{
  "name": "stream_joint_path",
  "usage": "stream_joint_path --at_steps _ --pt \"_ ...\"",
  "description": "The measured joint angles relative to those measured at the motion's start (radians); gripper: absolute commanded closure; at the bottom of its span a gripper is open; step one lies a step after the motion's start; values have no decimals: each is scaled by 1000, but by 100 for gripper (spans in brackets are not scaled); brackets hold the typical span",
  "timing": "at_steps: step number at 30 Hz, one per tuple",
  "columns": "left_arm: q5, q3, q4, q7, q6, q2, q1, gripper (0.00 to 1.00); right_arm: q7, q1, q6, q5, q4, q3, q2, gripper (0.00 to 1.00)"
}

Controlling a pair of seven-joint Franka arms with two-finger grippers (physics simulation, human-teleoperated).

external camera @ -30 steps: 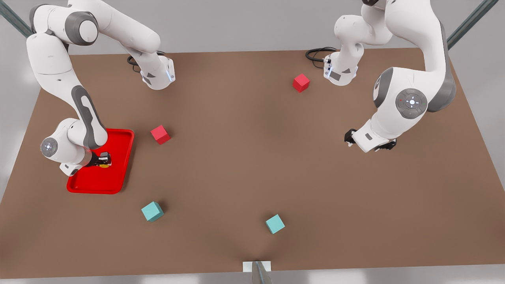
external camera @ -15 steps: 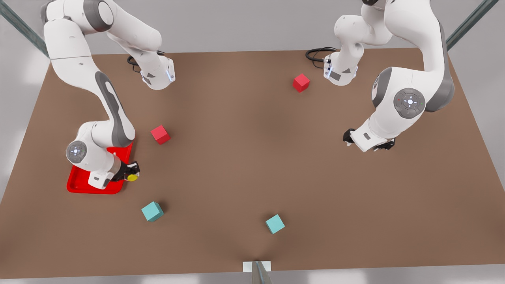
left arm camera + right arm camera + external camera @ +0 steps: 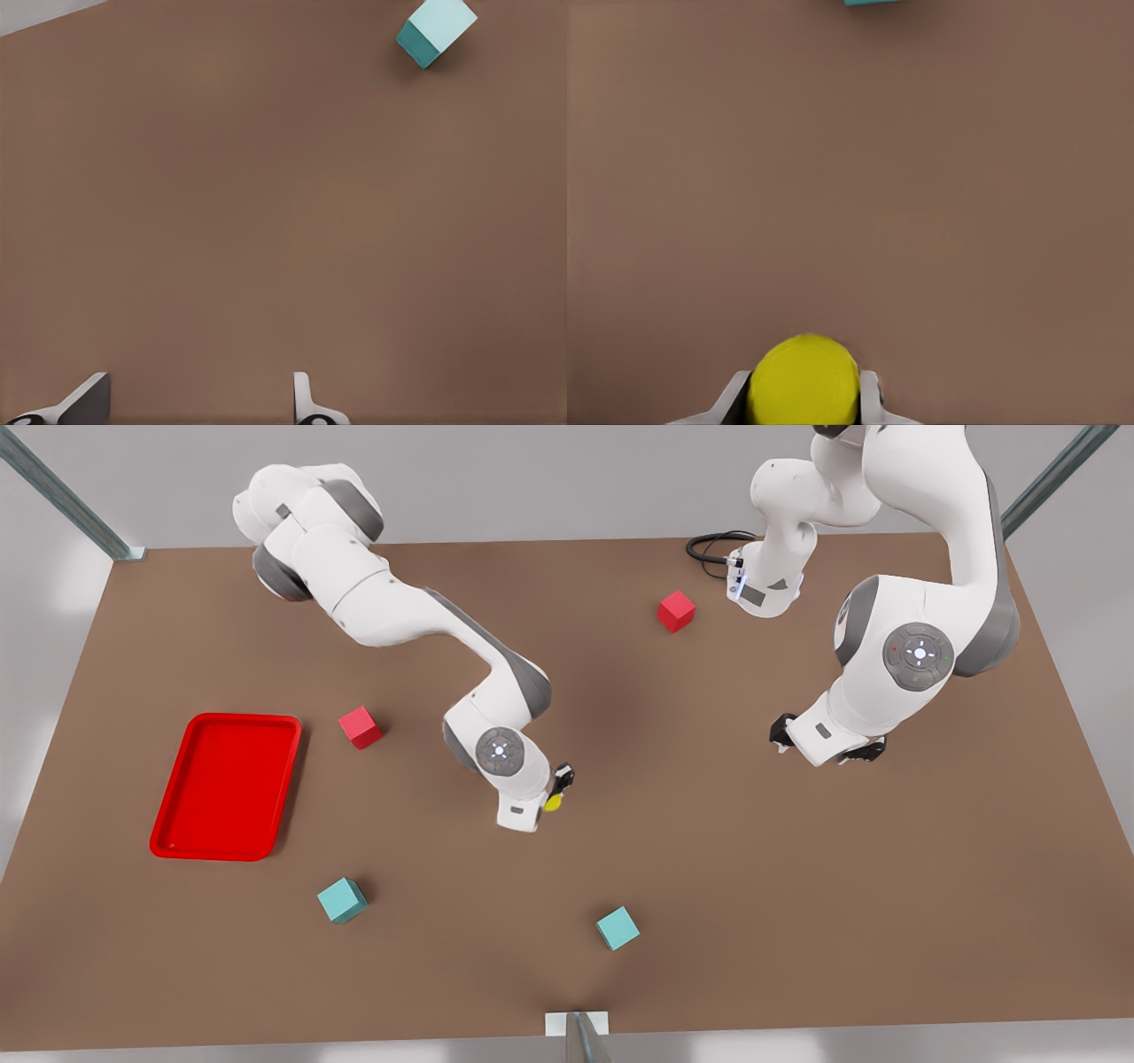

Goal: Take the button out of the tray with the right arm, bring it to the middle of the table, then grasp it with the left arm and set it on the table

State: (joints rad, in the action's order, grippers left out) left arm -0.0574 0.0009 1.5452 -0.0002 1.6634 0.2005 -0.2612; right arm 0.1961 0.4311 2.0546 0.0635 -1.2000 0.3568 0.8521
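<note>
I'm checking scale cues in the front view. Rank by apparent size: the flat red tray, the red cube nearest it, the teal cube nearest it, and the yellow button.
1. Flat red rectangular tray, largest.
2. Red cube and teal cube: look alike, no ranking.
3. Small round yellow button, smallest, held in the right gripper and partly hidden.

A big brown tabletop (image 3: pixel 726 850) fills most of the front view. It is flat and plain, a bit darker in the middle. Behind it the wall (image 3: pixel 549 478) is pale grey. A thin grey metal bar (image 3: pixel 62 500) slants at each far corner (image 3: pixel 1054 478). Soft white patches of light lie on the grey floor (image 3: pixel 35 726) beside the tabletop. A small white block (image 3: pixel 576 1024) sits at the near edge.
</note>
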Motion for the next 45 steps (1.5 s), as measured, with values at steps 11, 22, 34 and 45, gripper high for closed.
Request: stream_joint_path --at_steps 11,22,34,45 --pt "0 -1 0 0 2 12 0 0 515 100 -2 2 162 -5 148 60" --pt "0 -1 0 0 10 21 0 0 821 93 36 -5 159 -8 160 0" --pt "-34 -362 -27 -278 221 392 -20 0 502 -496 -311 21 -188 -92 -578 0" --pt "-137 -336 -220 -830 513 671 -121 0 216 -440 -523 24 -157 -272 -586 0"
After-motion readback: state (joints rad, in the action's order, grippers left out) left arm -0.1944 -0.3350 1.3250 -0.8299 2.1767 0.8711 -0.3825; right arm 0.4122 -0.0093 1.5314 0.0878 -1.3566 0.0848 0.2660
